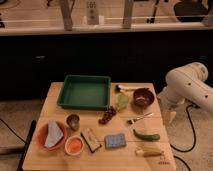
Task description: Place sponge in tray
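Note:
The blue sponge [115, 140] lies flat on the wooden table [45, 107], near its front edge and a little right of the middle. The green tray [84, 92] sits at the back of the table, left of centre, with nothing showing in it. My gripper [170, 117] hangs pointing down beside the table's right edge, at the end of the white arm [187, 85]. It is well to the right of the sponge and apart from it.
Red grapes [107, 116], a metal cup [73, 121], a purple bowl [143, 97] and a green cucumber [146, 135] stand between sponge, tray and gripper. An orange bowl with a grey cloth [51, 136] and a small orange cup [74, 145] sit at the front left.

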